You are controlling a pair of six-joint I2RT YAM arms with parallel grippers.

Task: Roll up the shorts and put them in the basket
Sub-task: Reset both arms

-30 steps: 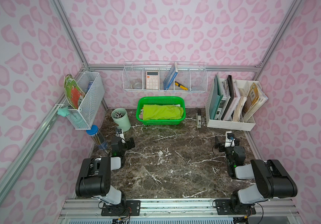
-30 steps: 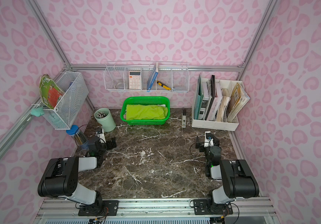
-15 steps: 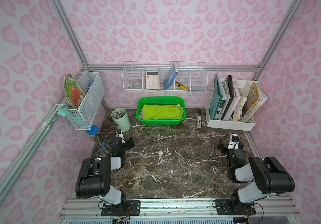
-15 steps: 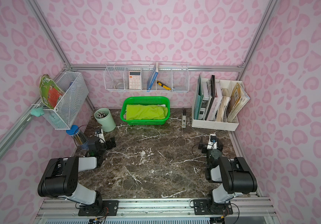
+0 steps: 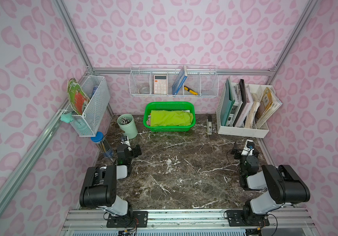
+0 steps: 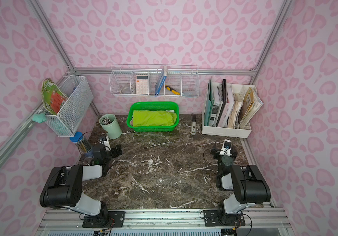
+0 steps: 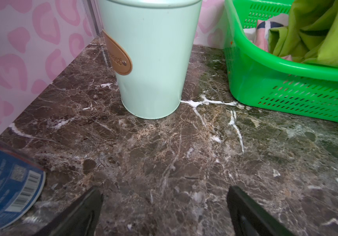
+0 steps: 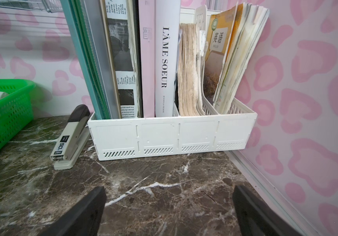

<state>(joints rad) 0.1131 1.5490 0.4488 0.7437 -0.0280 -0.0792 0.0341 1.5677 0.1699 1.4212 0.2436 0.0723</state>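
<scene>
Shorts (image 5: 171, 118) are kept bundled in the basket (image 5: 169, 129), unrolled, while left gripper (image 7: 164, 194) and right gripper (image 8: 168, 194) are held wide open, empty, before it at either side, seemingly readied for reaching.

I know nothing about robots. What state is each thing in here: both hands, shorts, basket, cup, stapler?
left hand: open, empty.
right hand: open, empty.
green basket: upright, holding both shorts.
lime green shorts: loosely bundled in the green basket.
pink shorts: under the green pair, mostly hidden.
mint cup: upright, pens inside.
stapler: closed, lying flat.
</scene>
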